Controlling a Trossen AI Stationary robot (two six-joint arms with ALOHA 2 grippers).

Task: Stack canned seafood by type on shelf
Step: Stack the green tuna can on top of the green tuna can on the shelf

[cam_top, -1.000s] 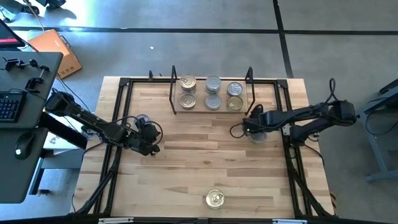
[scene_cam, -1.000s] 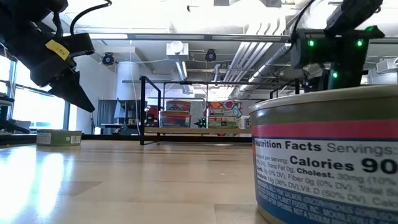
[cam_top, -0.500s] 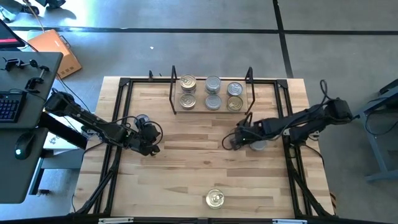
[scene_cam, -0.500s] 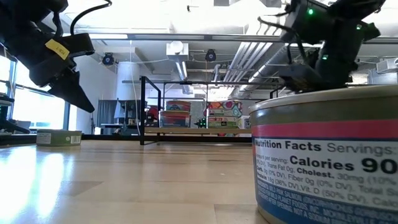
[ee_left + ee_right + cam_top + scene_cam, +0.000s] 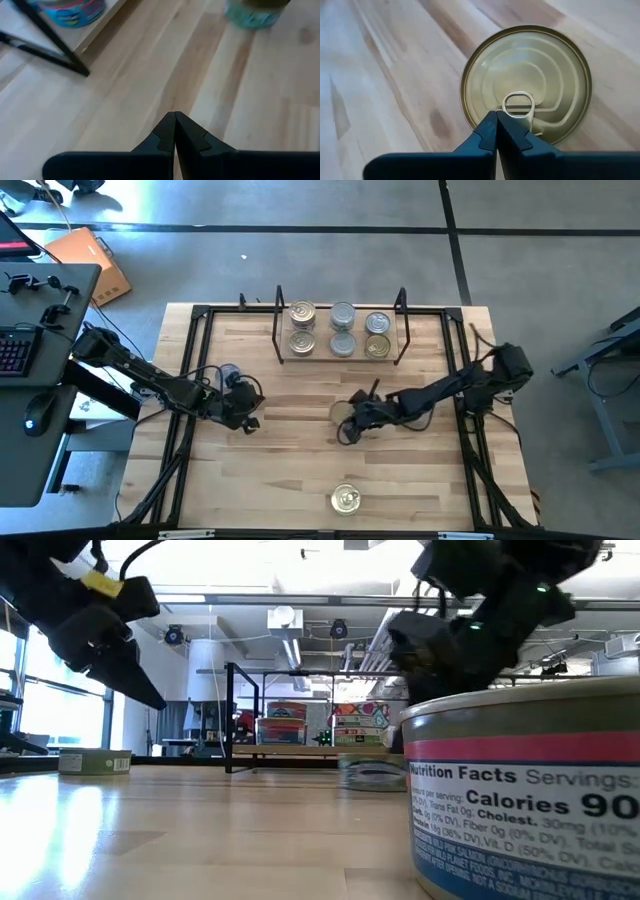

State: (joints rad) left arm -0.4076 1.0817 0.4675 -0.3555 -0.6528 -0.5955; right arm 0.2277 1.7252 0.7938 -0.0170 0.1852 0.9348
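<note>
My left tool (image 5: 248, 420) hovers over the left part of the worktop (image 5: 290, 460), fingers pressed together and holding nothing; a grey-lidded can (image 5: 228, 372) sits just behind it. At the rear centre, the shelf (image 5: 340, 358) carries cans in six spots, some stacked on others. A gold-lidded can (image 5: 346, 500) stands alone at the front edge. My right tool (image 5: 347, 432) reaches to mid-worktop, fingers pressed together, tips over the pull tab of another gold-lidded can (image 5: 526, 85); I cannot tell whether they touch it. That can stands on the worktop, in front of the shelf.
</note>
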